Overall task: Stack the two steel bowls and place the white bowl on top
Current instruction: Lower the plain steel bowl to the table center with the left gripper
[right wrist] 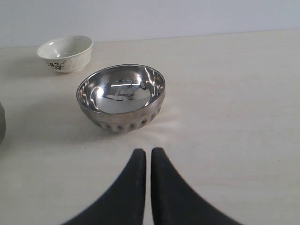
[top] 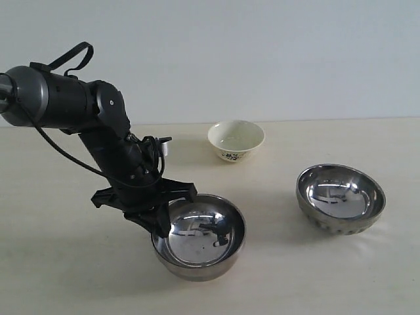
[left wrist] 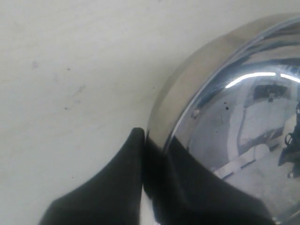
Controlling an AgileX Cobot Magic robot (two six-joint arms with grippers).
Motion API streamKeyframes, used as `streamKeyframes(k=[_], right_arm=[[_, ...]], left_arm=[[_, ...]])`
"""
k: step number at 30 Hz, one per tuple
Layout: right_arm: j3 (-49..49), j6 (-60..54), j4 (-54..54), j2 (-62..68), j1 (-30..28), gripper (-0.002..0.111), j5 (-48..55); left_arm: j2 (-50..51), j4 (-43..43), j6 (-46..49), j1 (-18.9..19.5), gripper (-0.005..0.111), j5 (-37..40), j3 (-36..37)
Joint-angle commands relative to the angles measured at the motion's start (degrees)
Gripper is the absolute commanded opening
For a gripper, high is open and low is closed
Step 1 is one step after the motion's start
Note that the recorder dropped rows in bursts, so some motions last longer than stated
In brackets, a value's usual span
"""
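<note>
Left hand [top: 161,226] [left wrist: 152,140] pinching rim of smooth steel bowl [top: 197,269] [left wrist: 187,93], one finger outside the wall, one inside, at the bowl's left edge in the exterior view. Right hand [right wrist: 147,154] pressed together, gripping nothing, low over bare surface [top: 65,275], aimed at ribbed steel bowl [top: 340,200] [right wrist: 121,93]; out of sight in exterior view.

Smooth steel bowl front centre, upright, mirror interior with only reflections of the black arm [top: 98,125] and room. Resting or just lifted: cannot tell. Ribbed steel bowl to the right, well apart from it, upright on the surface, shiny inside, reflections only. White bowl [top: 236,140] [right wrist: 65,53] at the back, between the two steel bowls and behind them, upright, dark floral print on the outside, plain cream inside. No two bowls touching, none stacked yet.

Surface pale cream, matte, a few faint specks in left wrist view, soft shadows beneath bowls and arm. Behind, plain pale grey-white wall [top: 262,52].
</note>
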Motion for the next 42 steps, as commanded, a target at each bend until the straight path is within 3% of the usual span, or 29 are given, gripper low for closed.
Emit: streamKeyframes(k=[1,8,34,42], right_arm=[[0.27,0.23,-0.23,-0.29,0.11,0.000,-0.33],[0.27,0.23,-0.23,-0.29,0.11,0.000,-0.33],[0.27,0.23,-0.23,-0.29,0.11,0.000,-0.20],[0.27,0.23,-0.23,-0.29,0.11,0.000,-0.20]], left_arm=[[-0.22,-0.12,0.30,-0.32,0.011,-0.45,-0.41],[-0.22,-1.65,0.30,-0.32,0.045,-0.45,-0.41],[-6.83,2.87,-0.24,-0.16,0.045,4.32,-0.41],[-5.91,2.51,-0.57,-0.16,0.045,0.64,1.80]])
